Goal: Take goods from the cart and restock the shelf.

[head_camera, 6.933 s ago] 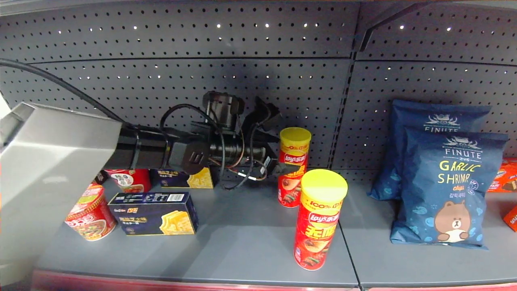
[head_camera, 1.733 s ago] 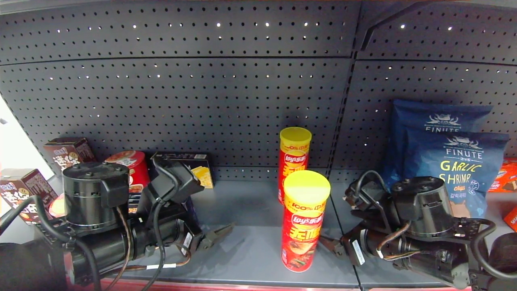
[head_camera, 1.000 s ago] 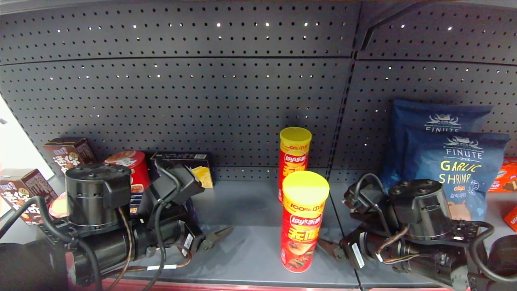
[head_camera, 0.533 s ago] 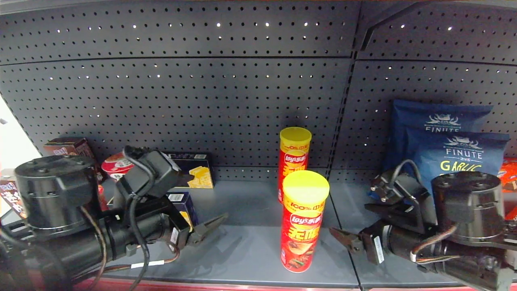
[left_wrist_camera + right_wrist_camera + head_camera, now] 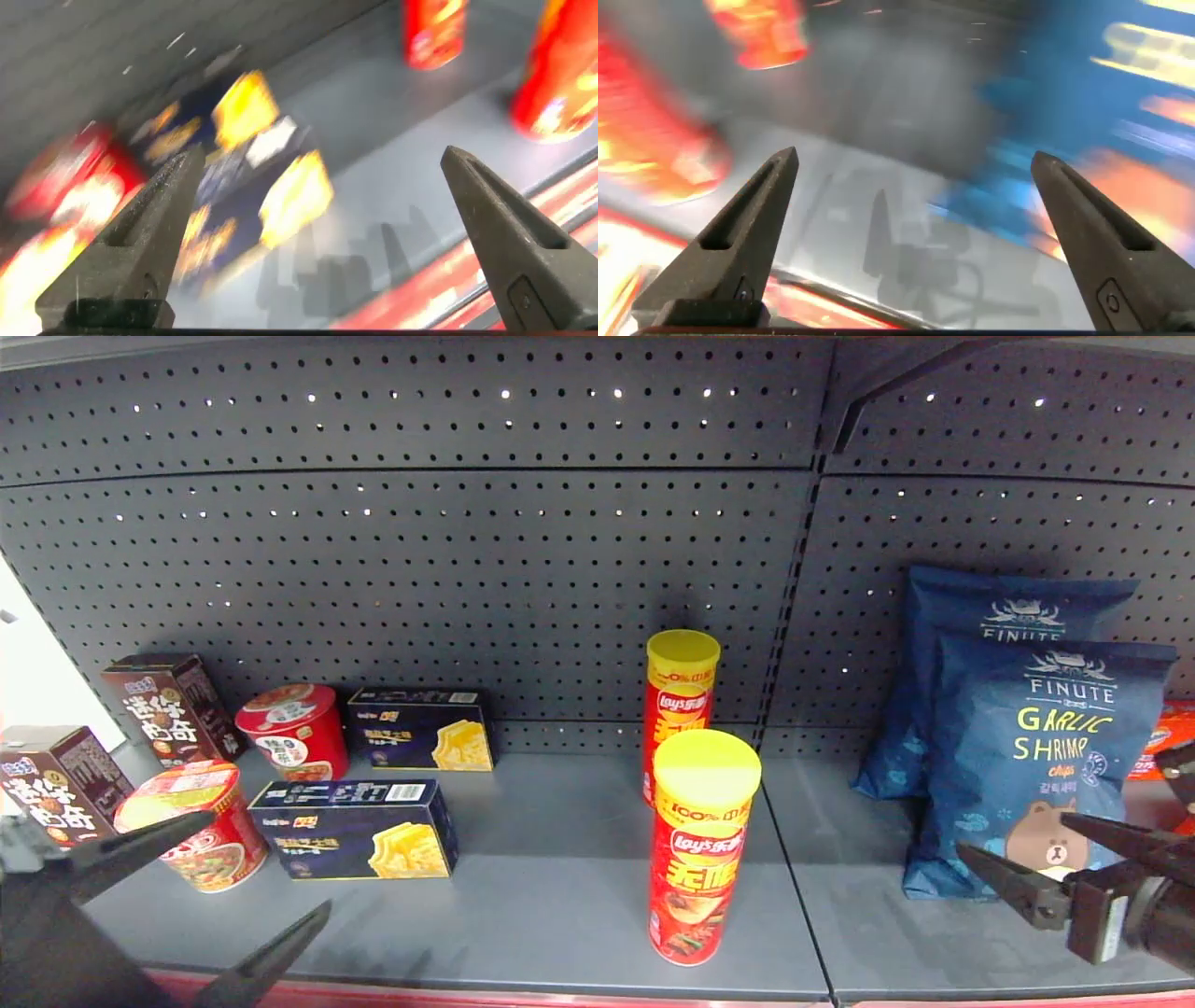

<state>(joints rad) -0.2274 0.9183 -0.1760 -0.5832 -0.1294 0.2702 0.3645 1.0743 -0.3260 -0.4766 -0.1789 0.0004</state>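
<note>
Two red chip cans with yellow lids stand upright mid-shelf: the front can [image 5: 705, 845] and the rear can [image 5: 680, 709] by the pegboard. Low at the shelf's front left, my left gripper [image 5: 271, 859] is open and empty, close to a dark blue box [image 5: 359, 829]. My right gripper [image 5: 1013, 833] is open and empty at the far right, in front of the blue chip bags [image 5: 1036, 756]. In the left wrist view the left gripper [image 5: 322, 154] frames the blue box [image 5: 271, 187]. In the right wrist view the right gripper [image 5: 915, 157] spans bare shelf between front can [image 5: 645, 131] and bag [image 5: 1083, 121].
The grey shelf [image 5: 560, 896] also holds a second blue box [image 5: 425, 742], two red noodle cups [image 5: 191, 826] [image 5: 294, 733], two brown boxes [image 5: 173, 709] [image 5: 56, 784] at far left, and orange packs [image 5: 1158, 737] at far right. Bare shelf lies between the blue boxes and the cans.
Both arms have pulled back from the shelf and outward, the left toward the lower left, the right toward the right edge. Both grippers stay open and empty. The cans have kept still over the last second.
</note>
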